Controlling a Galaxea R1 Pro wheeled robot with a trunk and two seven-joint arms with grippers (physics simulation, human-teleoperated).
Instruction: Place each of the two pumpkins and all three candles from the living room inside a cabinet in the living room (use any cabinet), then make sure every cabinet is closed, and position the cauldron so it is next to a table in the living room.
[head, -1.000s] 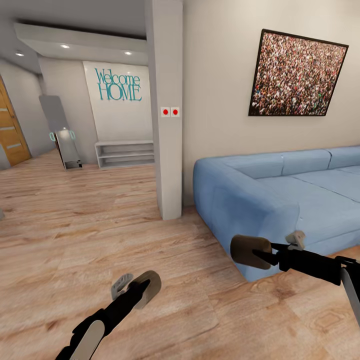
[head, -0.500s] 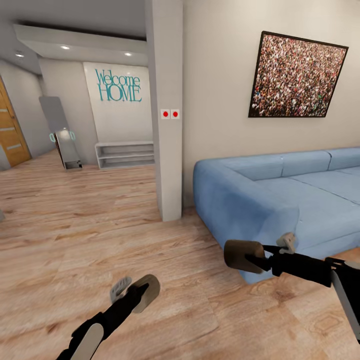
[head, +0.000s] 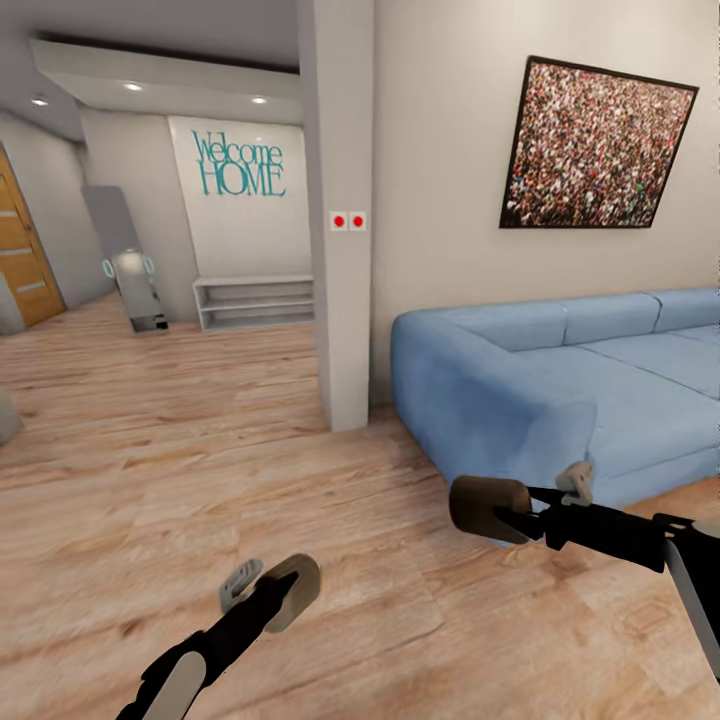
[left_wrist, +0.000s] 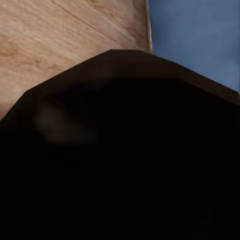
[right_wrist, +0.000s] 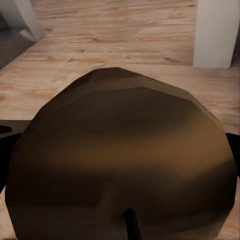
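In the head view my right gripper (head: 515, 518) is shut on a stubby brown-beige candle (head: 487, 508), held out over the wood floor in front of the sofa. The right wrist view has that candle (right_wrist: 120, 160) close up, its dark wick showing at one edge. My left gripper (head: 268, 592) is shut on a second candle (head: 294, 590), low over the floor. Close to the left wrist camera, that candle (left_wrist: 120, 150) is a dark shaded mass. The pumpkins, cabinet, cauldron and table are out of view.
A long blue sofa (head: 560, 385) stands at the right under a framed picture (head: 592, 148). A white pillar (head: 345, 220) rises just left of it. Open wood floor (head: 150, 450) leads to a hallway with a low white shelf (head: 255, 302) and an orange door (head: 22, 250).
The whole picture has shifted a little to the right and up, so the camera has moved. Both arms keep about the same pose, each still holding its candle.
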